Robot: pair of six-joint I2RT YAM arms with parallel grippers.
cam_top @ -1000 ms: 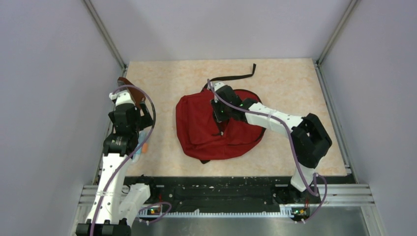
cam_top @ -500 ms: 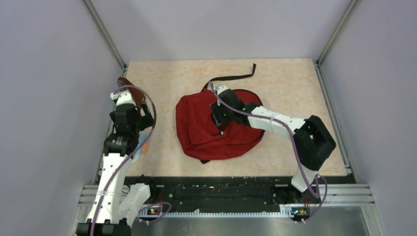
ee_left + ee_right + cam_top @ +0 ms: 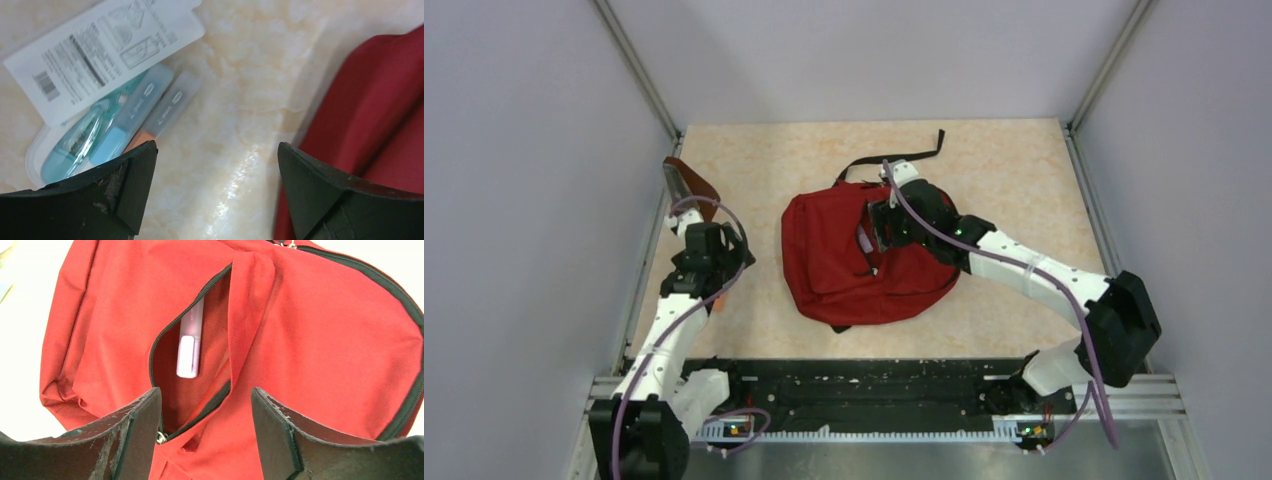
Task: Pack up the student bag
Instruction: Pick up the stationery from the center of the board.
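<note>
The student bag (image 3: 834, 262) lies flat in the middle of the table, dark red with a black strap (image 3: 894, 158) trailing behind it. Its front pocket (image 3: 192, 365) is unzipped, and a pale pink highlighter (image 3: 190, 347) lies inside. My right gripper (image 3: 206, 392) hovers open just above the pocket mouth, holding nothing; from above, the right gripper (image 3: 879, 232) is over the bag's upper middle. My left gripper (image 3: 216, 150) is open over bare table, left of the bag's edge (image 3: 380, 100), and appears as the left gripper (image 3: 714, 258) in the top view.
Near my left fingers lie a blue highlighter (image 3: 132, 117), an orange one with a clear cap (image 3: 165, 112) and a white-backed blister pack (image 3: 100, 55) with a teal item. A brown pouch (image 3: 686, 182) leans at the left wall. Metal rails border the table.
My right gripper has opened and shifted slightly back over the bag, its elbow swinging right. My left arm has dropped lower and moved nearer and rightward, uncovering the brown pouch.
</note>
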